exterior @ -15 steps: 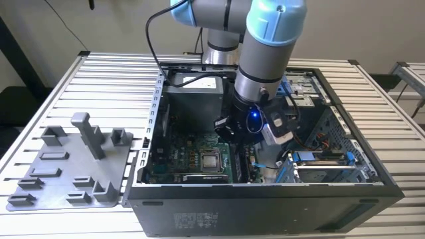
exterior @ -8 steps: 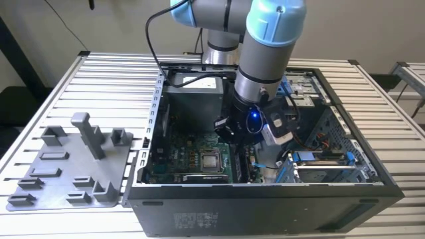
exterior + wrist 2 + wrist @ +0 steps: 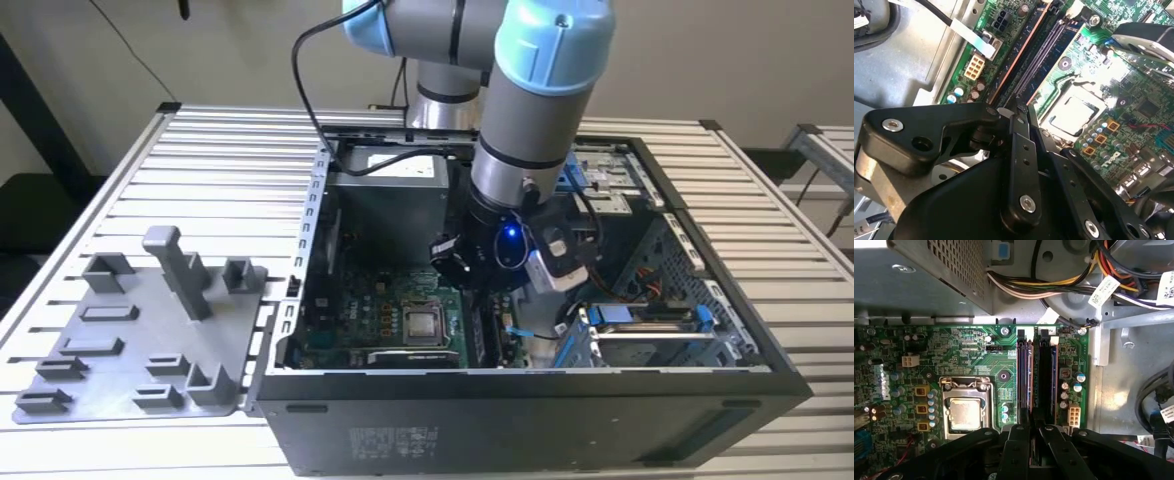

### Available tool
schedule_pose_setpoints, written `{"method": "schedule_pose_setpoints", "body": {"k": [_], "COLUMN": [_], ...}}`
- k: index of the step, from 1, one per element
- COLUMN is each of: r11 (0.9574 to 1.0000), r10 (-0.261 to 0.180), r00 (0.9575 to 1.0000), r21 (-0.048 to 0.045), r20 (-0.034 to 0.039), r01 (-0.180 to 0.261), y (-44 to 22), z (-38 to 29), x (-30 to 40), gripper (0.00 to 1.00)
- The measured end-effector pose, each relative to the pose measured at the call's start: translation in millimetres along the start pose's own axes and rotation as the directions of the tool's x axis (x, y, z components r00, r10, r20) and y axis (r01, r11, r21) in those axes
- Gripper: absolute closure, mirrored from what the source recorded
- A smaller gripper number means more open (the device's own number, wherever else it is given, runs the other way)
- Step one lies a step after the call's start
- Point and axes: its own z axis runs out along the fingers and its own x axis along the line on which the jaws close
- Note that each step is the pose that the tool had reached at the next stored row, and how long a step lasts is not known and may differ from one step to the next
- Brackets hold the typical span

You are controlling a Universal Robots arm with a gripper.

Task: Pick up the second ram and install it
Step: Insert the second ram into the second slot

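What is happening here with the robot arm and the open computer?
The arm reaches down into the open computer case, with its gripper just over the memory slots beside the processor socket on the motherboard. The second ram stands on edge in a slot, in line with the fingers. The pictures do not settle whether it is fully seated. A grey parts tray lies on the table, at the exterior view's left.

My exterior view looks down from high in front of the open case (image 3: 534, 400), taking in arm and table (image 3: 200, 150). Both wrist views ride just behind the gripper (image 3: 1035, 432), close above the board (image 3: 979, 350); they share the socket (image 3: 1070, 116) and the slots (image 3: 1036, 375) ahead of its fingers.
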Motion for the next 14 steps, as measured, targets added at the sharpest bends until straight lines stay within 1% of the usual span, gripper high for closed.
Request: {"method": "schedule_pose_setpoints", "body": {"k": [12, 14], "r11": [1.0000, 1.0000], "r10": [0.000, -0.003], "r00": [1.0000, 1.0000], "r21": [0.0000, 0.0001], "r20": [0.0000, 0.0010], "r01": [0.000, 0.003], "y": [0.0, 0.0], "z": [0.6, 0.6], "x": [0.0, -0.1], "gripper": [0.86, 0.86]}}
